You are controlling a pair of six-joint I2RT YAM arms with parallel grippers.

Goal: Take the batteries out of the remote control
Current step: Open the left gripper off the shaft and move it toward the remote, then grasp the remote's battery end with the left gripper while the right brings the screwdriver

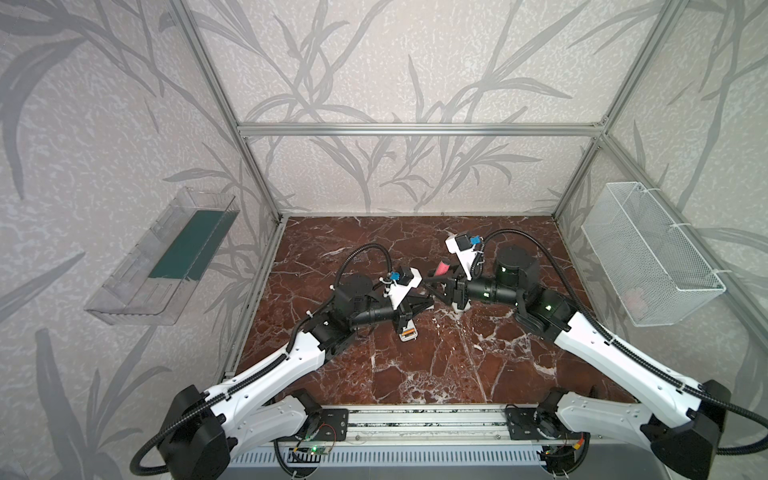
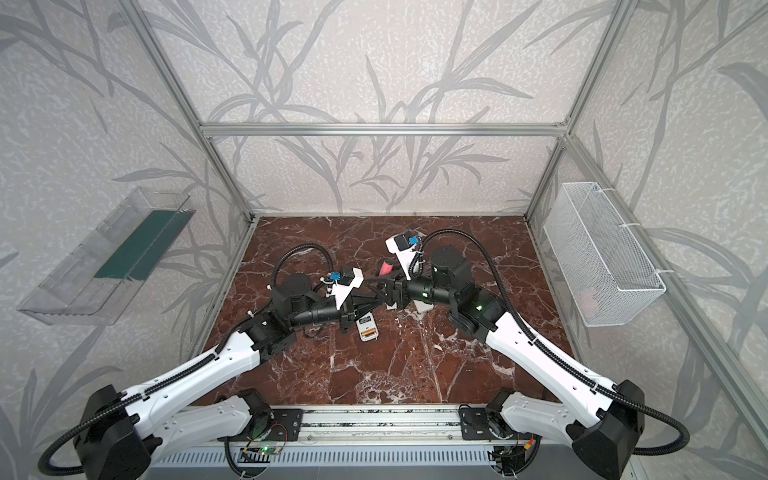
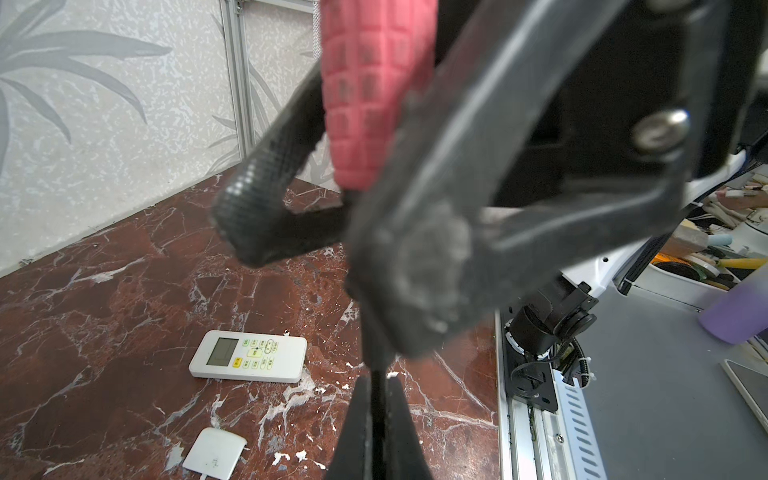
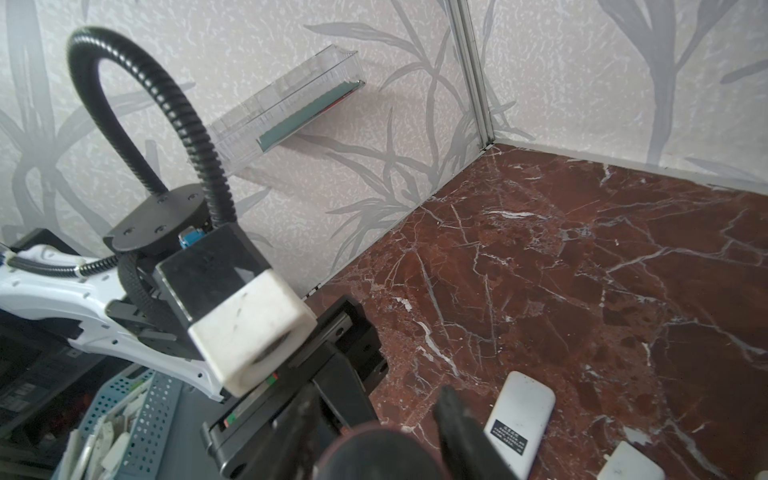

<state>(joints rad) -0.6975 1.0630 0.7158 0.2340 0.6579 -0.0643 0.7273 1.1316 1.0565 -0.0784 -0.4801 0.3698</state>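
Looking at both top views, I find the batteries (image 1: 409,333) as a small orange patch in the open bay of the remote (image 1: 405,326). It lies back up near the middle of the worktop (image 1: 457,374), a little toward the front edge and partly under the left wrist. I take them to be seated in the bay; the dark one I cannot make out. Neither tool is on them. The left tool (image 3: 376,382) is pressed together on the thin shaft of the screwdriver (image 3: 370,91), and the right tool (image 4: 376,395) has its fingers against both sides of the pink handle, so both appear to pinch the one screwdriver above the worktop's middle. The batteries should be light, stiff and smooth, round enough to roll toward an edge once free, and probably sprung tight between their contacts. Pinching one inside the bay looks poor, as the walls leave fingers no room. I judge it better to lever one end up with the blade tip, then take the barrel across its middle with a light squeeze. The remote may skid on the polished stone, so it wants holding at its long sides. A white cover (image 3: 214,453) lies loose nearby.
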